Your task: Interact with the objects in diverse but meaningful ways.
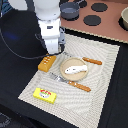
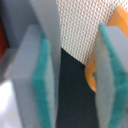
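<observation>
On the woven mat, taking the tan plate as landmark and reading from the exterior view's left: the yellow red-labelled block lies below and left of the plate, the orange bread loaf just left of it. Above the loaf hangs the gripper, its teal-padded fingers apart with nothing between them. A white fish rests on the plate, orange-handled cutlery lies just below it, and more such cutlery lies to its right.

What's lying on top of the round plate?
A white fish lies on the tan plate. The plate's surface beneath the fish is covered, so anything there cannot be seen.
</observation>
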### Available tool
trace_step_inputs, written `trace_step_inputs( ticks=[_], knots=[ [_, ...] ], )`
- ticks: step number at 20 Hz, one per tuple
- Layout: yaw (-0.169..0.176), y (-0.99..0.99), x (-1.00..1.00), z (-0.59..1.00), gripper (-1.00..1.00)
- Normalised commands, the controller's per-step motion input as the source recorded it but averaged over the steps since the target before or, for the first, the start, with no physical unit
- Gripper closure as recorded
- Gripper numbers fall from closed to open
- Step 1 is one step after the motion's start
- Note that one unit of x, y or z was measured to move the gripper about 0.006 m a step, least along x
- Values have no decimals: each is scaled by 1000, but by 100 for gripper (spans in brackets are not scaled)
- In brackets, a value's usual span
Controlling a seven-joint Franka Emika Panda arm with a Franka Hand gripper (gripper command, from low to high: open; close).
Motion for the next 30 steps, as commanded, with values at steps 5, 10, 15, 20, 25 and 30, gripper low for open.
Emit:
trace_step_inputs(
  ticks=[5, 10, 15, 20, 25, 30],
  knots=[
    [0, 0, 161, 0, 100],
    [0, 55, 158, 605, 100],
    [0, 291, 62, 1000, 100],
    [0, 396, 83, 1000, 100],
    [9, 445, 367, 998, 100],
    [17, 351, 610, 874, 100]
  ],
)
